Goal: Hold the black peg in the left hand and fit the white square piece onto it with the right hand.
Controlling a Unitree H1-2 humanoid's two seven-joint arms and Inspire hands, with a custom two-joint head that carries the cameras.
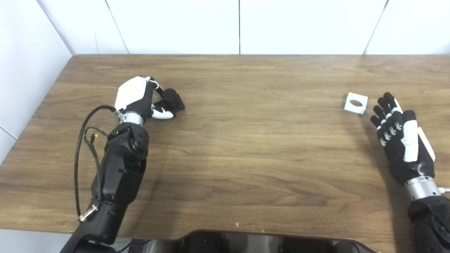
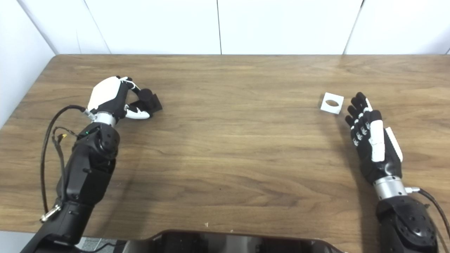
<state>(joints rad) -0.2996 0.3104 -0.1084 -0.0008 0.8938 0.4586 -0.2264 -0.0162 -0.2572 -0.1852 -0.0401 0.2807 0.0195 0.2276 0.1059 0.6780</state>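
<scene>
Left robot hand [image 1: 135,96] curls round the peg [image 1: 171,100] at table [image 1: 246,147] 9 o'clock; right robot hand [image 1: 399,135] spread beside the square [image 1: 355,103] at 3 o'clock, likely light, rigid, best pinched by edges.

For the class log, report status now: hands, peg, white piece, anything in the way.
Left hand curled around black peg on table. Right hand open, empty, just short of white square piece. Nothing on the wooden table between them.

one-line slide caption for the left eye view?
Left hand curled around black peg; open right hand beside white square piece.
</scene>
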